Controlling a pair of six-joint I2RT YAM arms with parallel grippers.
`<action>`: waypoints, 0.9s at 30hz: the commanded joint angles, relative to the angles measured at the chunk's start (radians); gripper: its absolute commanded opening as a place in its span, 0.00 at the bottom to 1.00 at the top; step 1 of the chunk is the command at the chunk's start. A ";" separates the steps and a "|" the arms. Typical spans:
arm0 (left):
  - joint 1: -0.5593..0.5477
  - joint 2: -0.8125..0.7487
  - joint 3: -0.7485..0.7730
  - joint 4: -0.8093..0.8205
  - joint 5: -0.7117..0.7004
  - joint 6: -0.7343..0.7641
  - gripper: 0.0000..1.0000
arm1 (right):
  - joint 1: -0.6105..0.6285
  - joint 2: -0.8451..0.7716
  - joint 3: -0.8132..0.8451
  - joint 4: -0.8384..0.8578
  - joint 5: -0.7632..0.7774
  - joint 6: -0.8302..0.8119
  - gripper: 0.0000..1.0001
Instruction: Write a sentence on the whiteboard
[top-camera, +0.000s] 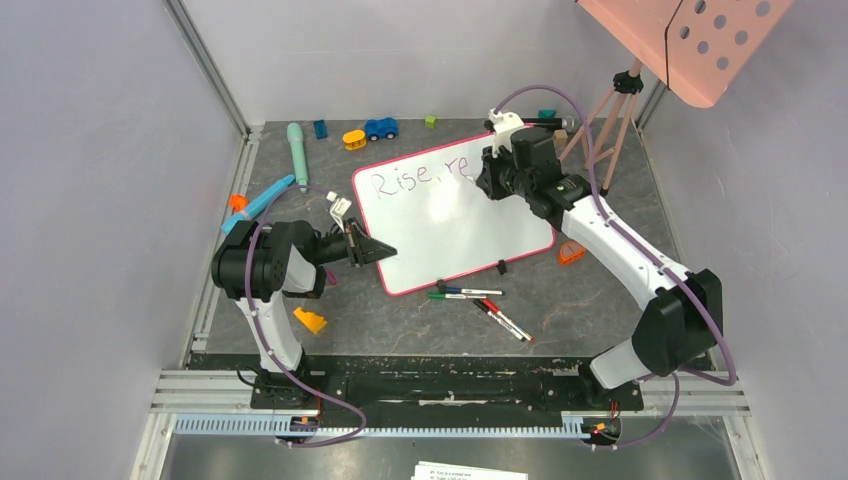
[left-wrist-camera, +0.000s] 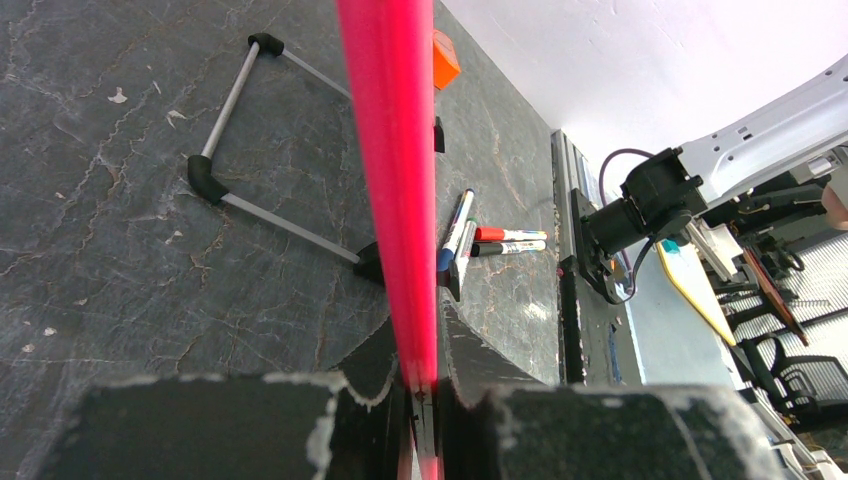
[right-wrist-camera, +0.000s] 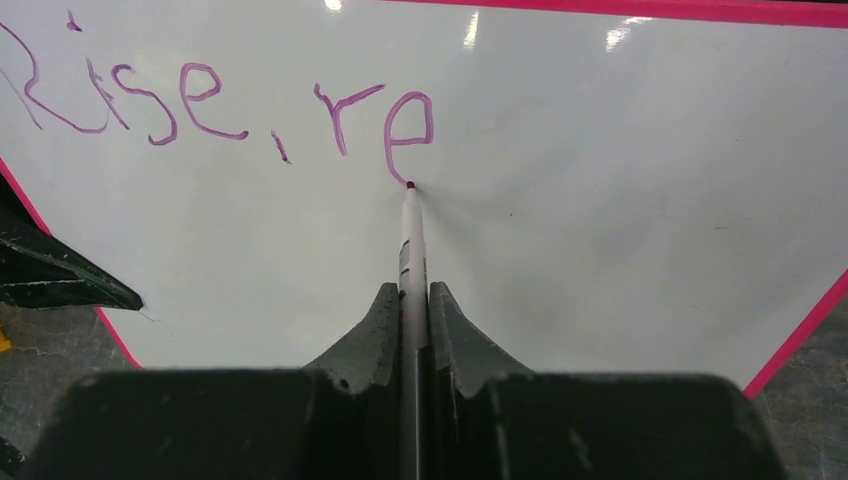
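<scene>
Grips the whiteboard (top-camera: 450, 230) on the worktop (top-camera: 400, 320) by its left rim in the left jaws, pinches a marker (right-wrist-camera: 410, 240) in the right jaws, tip touching the sentence (right-wrist-camera: 200, 100) "Rise, re".

whiteboard (top-camera: 450, 235) lower half bare | markers (top-camera: 464, 294) crowd its near edge | tripod (top-camera: 626, 85) blocks far right

The left gripper (top-camera: 385, 250) is pointed to 3 o'clock, clamped on the whiteboard (top-camera: 450, 230); the right gripper (right-wrist-camera: 410, 296) is reached to 11 o'clock, closed on a marker (right-wrist-camera: 408, 232).
</scene>
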 joint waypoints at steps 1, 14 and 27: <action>-0.023 0.001 -0.017 0.061 0.078 0.095 0.04 | -0.020 0.002 0.062 -0.016 0.059 -0.017 0.00; -0.024 0.000 -0.017 0.061 0.079 0.094 0.04 | -0.048 -0.056 0.075 0.025 -0.017 -0.029 0.00; -0.024 0.000 -0.018 0.061 0.080 0.095 0.04 | -0.062 -0.024 0.092 0.028 -0.010 -0.017 0.00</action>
